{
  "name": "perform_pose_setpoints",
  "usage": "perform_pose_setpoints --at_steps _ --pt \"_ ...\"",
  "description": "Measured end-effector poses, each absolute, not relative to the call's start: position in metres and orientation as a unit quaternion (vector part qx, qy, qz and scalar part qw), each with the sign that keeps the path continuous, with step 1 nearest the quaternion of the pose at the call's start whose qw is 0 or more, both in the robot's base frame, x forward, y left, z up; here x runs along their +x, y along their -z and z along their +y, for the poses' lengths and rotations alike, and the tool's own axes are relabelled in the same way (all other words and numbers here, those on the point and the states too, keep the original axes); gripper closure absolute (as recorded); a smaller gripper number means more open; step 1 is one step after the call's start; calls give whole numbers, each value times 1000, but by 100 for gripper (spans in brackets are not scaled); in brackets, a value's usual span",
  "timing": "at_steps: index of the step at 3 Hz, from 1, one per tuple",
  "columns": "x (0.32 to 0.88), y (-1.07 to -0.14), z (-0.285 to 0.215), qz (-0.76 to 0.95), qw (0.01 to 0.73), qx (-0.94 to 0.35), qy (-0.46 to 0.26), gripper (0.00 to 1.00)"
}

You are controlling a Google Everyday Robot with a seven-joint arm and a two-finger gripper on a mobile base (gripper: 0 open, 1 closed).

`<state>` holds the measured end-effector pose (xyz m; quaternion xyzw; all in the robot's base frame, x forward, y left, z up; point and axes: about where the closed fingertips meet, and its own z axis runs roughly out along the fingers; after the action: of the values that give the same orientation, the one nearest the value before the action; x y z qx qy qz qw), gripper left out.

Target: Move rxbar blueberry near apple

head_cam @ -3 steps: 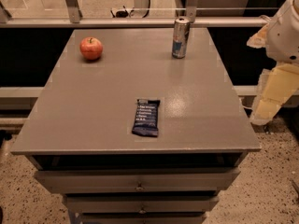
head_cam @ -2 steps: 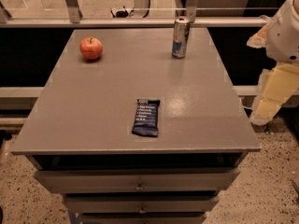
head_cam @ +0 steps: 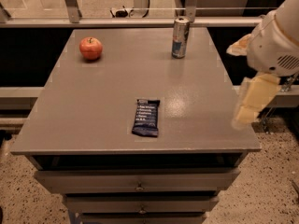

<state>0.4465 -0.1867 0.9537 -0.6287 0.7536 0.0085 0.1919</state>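
**Here, the rxbar blueberry (head_cam: 145, 117) lies flat, well apart from the gripper (head_cam: 245, 116)**

Nearest the camera, under the front lip of the grey worktop (head_cam: 88, 111), sits a stack of drawers (head_cam: 140, 181). All of them are shut, so nothing inside can be seen.

Just behind that front edge lies the rxbar blueberry. It is a small flat rectangle in a dark navy wrapper. Several short lines of white print run across its face and both ends are crimped. It lies lengthwise front to back, with its far end tipped slightly to the right. Nothing touches it.

The gripper is a pale cream part hanging below the white arm housing (head_cam: 275, 41), over the worktop's right edge near the front corner. It is at about the same depth as the bar, which lies well to its left in the camera view, with bare worktop between them. The gripper is open. Nothing can be seen in its hold.

Farther back, beyond the gripper and to its left, a tall silver-blue can (head_cam: 180, 37) stands upright near the rear edge. Its contents cannot be seen.

Farther left than the can, and a touch nearer than it, the apple (head_cam: 90, 48) sits alone near the back left corner. It is round and red-orange with a short dark stem. Of the three things on the worktop, it is the farthest from the gripper.
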Motion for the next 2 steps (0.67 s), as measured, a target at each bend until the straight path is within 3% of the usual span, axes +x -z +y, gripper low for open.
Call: perform_pose_setpoints --at_steps 2 --pt "472 -912 -104 698 263 -656 -114 0"
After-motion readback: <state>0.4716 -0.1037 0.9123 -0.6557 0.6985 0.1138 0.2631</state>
